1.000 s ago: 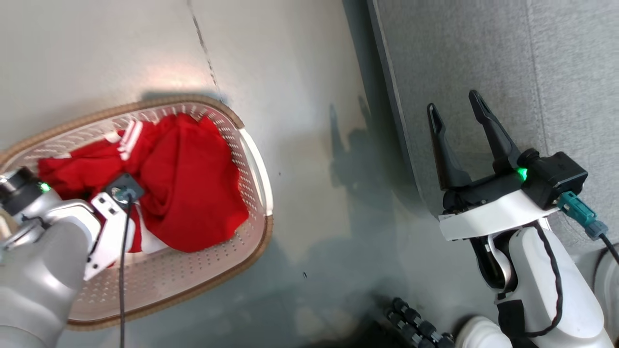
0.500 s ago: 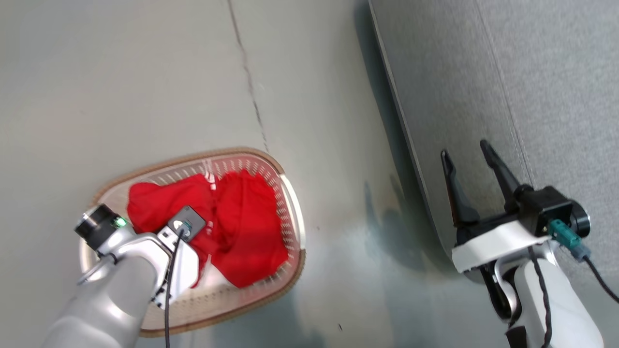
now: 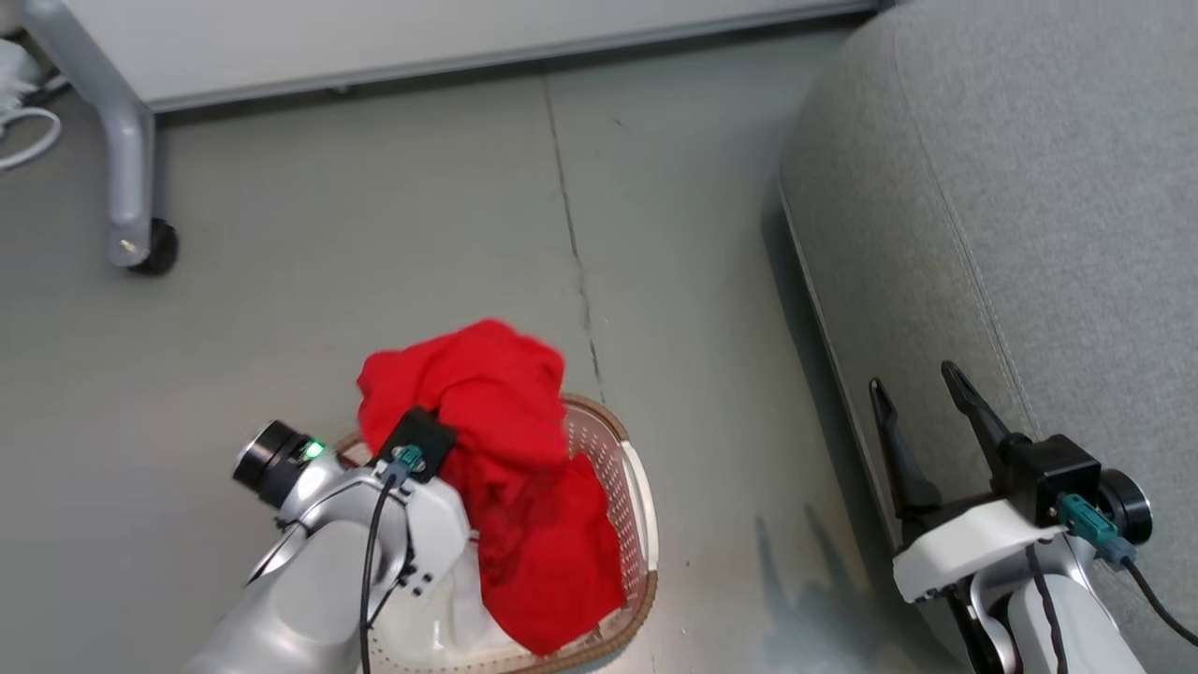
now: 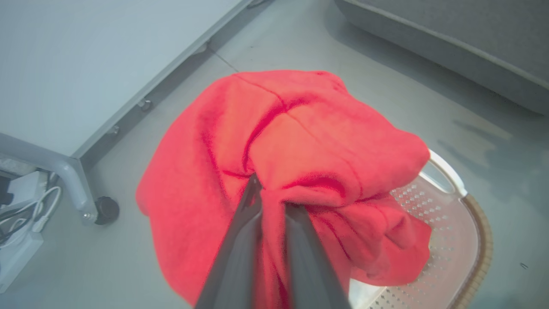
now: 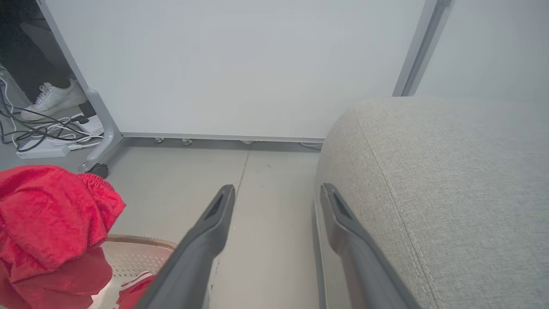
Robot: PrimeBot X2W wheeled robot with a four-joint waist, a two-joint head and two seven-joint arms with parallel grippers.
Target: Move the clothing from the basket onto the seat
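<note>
Soft red clothing [image 3: 496, 393] — bunched; perforated white basket [image 3: 604, 449].

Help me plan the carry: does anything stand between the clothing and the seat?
Nothing visible: just floor separates the clothing, held by the left gripper, from the seat; the open right gripper hovers at its edge.

The grey floor [image 3: 374, 234] is smooth, with a thin dark joint [image 3: 573, 243] running from 12 towards 6 o'clock. The basket [image 3: 646, 524] stands on it at about 6 o'clock and the seat [image 3: 1029, 234] at 3, apart from each other. At 10 o'clock sits a black caster [image 3: 154, 255], with white cables [image 3: 26, 136] just beyond.
</note>
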